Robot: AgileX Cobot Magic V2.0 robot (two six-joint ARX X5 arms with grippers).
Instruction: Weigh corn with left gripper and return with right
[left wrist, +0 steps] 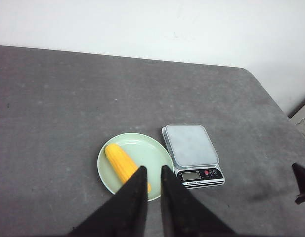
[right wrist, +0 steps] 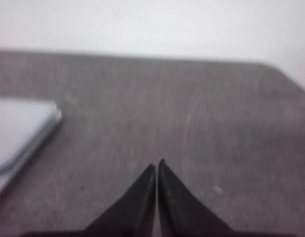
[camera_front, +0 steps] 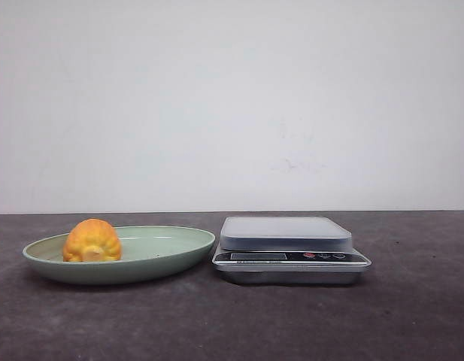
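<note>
The corn [camera_front: 92, 241], an orange-yellow cob, lies on the left part of the pale green plate [camera_front: 168, 252]. In the left wrist view the corn [left wrist: 121, 163] lies aslant on the plate [left wrist: 152, 148]. My left gripper [left wrist: 153, 168] hangs high above the plate's near rim, its fingers slightly parted and nothing between them. Its left finger hides the cob's near end. My right gripper [right wrist: 157, 164] is shut and empty, low over bare table to the right of the scale [right wrist: 19, 128]. Neither gripper shows in the front view.
A silver digital scale [camera_front: 288, 244] with a flat grey platform stands just right of the plate, almost touching it. In the left wrist view the scale [left wrist: 192, 148] faces me with its display. A white wall runs behind the dark grey table [camera_front: 412, 316].
</note>
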